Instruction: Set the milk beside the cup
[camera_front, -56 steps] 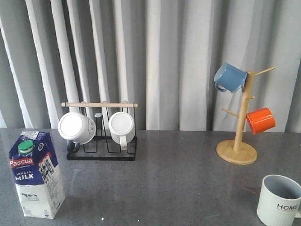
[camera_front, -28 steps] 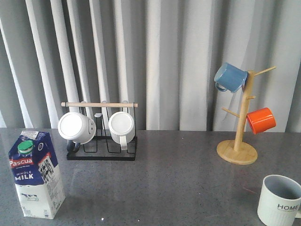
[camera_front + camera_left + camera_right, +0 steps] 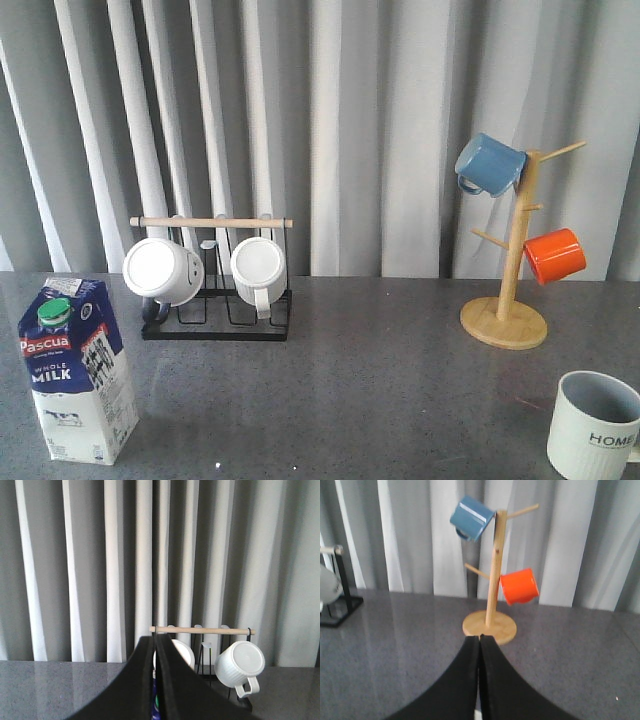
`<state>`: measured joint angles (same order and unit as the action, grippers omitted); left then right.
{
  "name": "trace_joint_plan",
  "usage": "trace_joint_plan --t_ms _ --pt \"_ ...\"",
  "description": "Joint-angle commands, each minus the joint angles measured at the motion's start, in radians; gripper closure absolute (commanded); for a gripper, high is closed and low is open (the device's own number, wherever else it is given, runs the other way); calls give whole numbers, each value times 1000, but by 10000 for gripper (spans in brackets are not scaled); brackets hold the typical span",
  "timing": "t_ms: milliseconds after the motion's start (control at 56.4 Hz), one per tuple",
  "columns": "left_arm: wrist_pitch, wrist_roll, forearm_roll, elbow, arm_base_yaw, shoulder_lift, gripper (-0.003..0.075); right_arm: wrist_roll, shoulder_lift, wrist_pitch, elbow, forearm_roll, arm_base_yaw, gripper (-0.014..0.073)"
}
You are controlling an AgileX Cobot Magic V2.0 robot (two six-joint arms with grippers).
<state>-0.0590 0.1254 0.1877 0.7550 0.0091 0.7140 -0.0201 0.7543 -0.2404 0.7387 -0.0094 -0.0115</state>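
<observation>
The milk, a blue-and-white carton with a green cap and a red "Pascual" logo, stands upright at the front left of the grey table. The cup, a ribbed pale mug marked "HOME", stands at the front right, cut off by the frame's edge. Neither gripper shows in the front view. My left gripper is shut and empty; a thin blue and green sliver of the milk shows between its fingers, beyond them. My right gripper is shut and empty above the table, pointing at the mug tree.
A black wire rack with a wooden bar holds two white mugs at the back left. A wooden mug tree at the back right carries a blue mug and an orange mug. Grey curtains hang behind.
</observation>
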Motion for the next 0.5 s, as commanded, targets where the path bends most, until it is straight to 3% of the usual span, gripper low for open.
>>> trace_joint_plan --t_ms 0,160,266,337,479 --pt "37 -16 11 40 -5 11 726 -12 29 41 41 -46 5 601" --pt "32 -16 11 40 -5 11 701 -6 34 41 41 -73 5 581" --pt "19 -14 11 40 -5 14 614 20 34 38 41 -105 5 516" --pt "18 -12 10 40 -5 31 502 40 34 41 41 -107 5 433" --pt "28 -12 11 40 -5 48 228 40 34 47 41 -108 5 181"
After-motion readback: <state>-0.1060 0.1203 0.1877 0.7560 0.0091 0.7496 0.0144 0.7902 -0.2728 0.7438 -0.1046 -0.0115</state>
